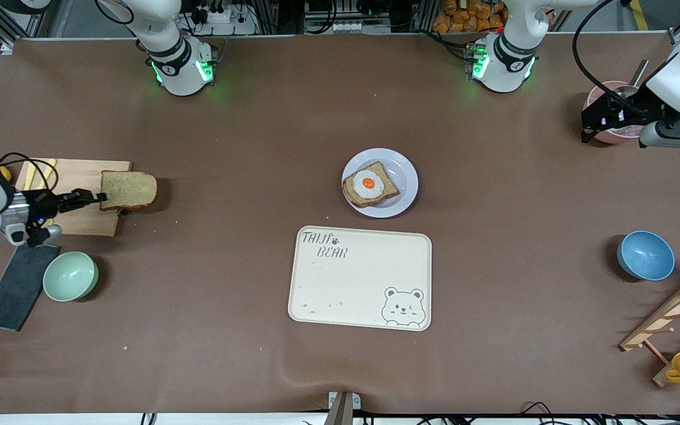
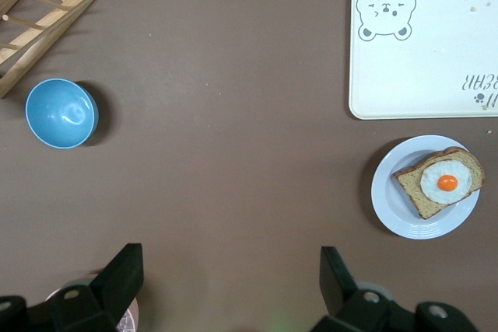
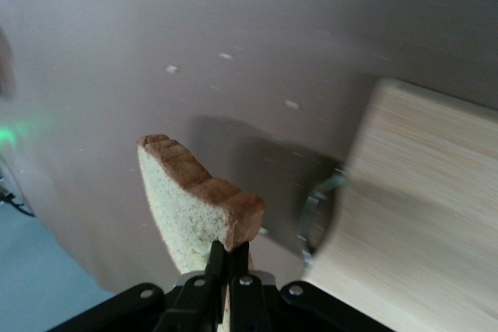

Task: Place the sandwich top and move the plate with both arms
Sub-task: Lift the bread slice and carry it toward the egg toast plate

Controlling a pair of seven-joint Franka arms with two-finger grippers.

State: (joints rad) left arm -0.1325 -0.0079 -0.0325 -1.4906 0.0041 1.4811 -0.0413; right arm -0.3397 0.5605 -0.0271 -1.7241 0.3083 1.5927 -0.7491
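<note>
Over the cutting board (image 1: 74,203), right hand (image 1: 99,198) pinches sandwich top (image 1: 129,190), held flat; left hand (image 1: 597,121) gapes.

Matt brown table cover (image 1: 228,307), pale wooden board (image 1: 77,183), glossy blue bowl (image 1: 646,255).

1. "taiji bear", with a small paw print after the first word, is printed in a corner of the cream tray (image 1: 360,277).
2. a bear face drawing sits in the tray's diagonal corner.
3. no other text can be read.
</note>
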